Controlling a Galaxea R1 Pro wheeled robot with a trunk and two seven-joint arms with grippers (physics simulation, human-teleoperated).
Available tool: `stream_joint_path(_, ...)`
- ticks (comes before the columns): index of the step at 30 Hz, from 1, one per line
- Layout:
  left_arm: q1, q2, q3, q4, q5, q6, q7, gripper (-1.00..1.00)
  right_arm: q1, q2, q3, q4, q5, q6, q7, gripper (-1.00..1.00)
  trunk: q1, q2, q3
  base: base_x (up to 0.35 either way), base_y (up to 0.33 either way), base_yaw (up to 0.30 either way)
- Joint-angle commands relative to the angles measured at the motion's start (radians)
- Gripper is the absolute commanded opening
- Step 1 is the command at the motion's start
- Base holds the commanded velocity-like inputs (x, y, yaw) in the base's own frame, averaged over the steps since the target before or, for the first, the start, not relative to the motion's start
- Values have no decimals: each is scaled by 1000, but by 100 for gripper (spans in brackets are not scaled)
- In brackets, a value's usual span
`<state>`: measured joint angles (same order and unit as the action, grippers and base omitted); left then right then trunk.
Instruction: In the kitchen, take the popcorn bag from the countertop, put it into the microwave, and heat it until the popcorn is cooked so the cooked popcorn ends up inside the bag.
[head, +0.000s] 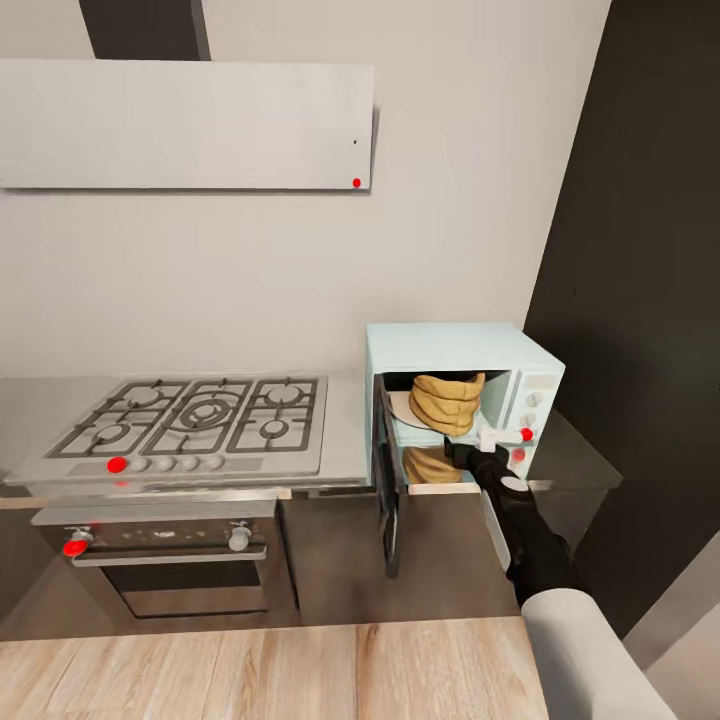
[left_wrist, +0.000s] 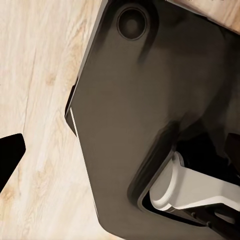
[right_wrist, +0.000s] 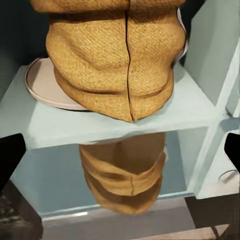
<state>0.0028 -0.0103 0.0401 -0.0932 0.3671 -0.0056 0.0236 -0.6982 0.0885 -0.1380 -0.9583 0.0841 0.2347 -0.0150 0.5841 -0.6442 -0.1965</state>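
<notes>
Coarse-woven tan popcorn bag (right_wrist: 115, 60), slumped on the glossy pale-blue microwave (head: 450, 345) turntable, right end effector (right_wrist: 120, 150) released.

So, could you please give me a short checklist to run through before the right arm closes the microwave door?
1. Tan burlap popcorn sack inside the pale blue microwave: ok.
2. Sack on the white round turntable plate: ok, though it overhangs the plate's front.
3. Dark-glass door swung open: ok.
4. Right gripper released, jaws spread, nothing between them: ok.
5. Right gripper clear of the door's swing: not ok, it sits at the opening.
6. Popcorn cooked: cannot tell.
</notes>
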Motion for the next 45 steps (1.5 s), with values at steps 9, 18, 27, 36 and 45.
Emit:
stream_joint_path(9, 0, 0, -5, -2, -5, -1, 2, 100, 0, -1, -3, 60, -12, -84, 0, 100, 0, -1, -1, 95, 0, 0)
stream_joint_path(18, 0, 0, -6, -2, -5, -1, 2, 100, 0, -2, -3, 61, -11, -116, 8, 100, 0, -1, -1, 240, 0, 0)
stream_joint_path(27, 0, 0, -1, -2, -2, -1, 2, 100, 0, -3, -3, 62, -15, -152, 10, 100, 0, -1, -1, 239, 0, 0)
stream_joint_path(36, 0, 0, 1, -2, -2, -1, 2, 100, 0, -1, -3, 64, -14, -152, 13, 100, 0, -1, -1, 223, 0, 0)
stream_joint_path(45, 0, -3, 1, -3, -3, -1, 2, 100, 0, -1, -3, 62, -5, -143, 7, 100, 0, -1, -1, -47, 0, 0)
